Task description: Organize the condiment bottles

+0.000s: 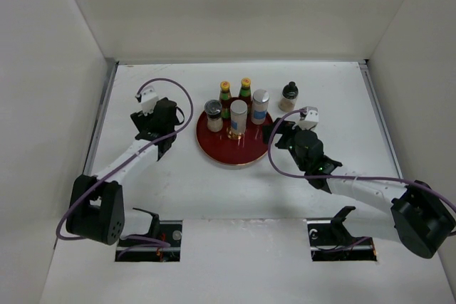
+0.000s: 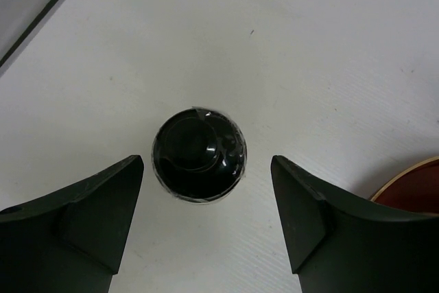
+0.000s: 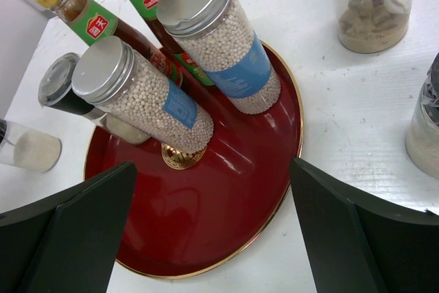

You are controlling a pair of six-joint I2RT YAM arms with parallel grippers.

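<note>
1. I'm working on a flat white table (image 1: 178, 190) boxed in by plain white walls (image 1: 249, 5). A round dark-red tray (image 1: 246, 153) sits mid-table.
2. On the tray, two sauce bottles (image 1: 225, 97), two shakers (image 1: 238, 117) and one black-capped jar (image 1: 214, 115) stand upright, caps up, long axes vertical.
3. A second jar (image 1: 288, 96) stands upright on the table, just right of the tray's far side.
4. My left gripper (image 2: 207, 162) straddles a third jar (image 2: 199, 152) left of the tray. Its jaws are apart with gaps on both sides, and the cap faces straight up.
5. My right gripper (image 3: 212, 164) is spread wide and holds nothing, near the tray's right side.
</note>
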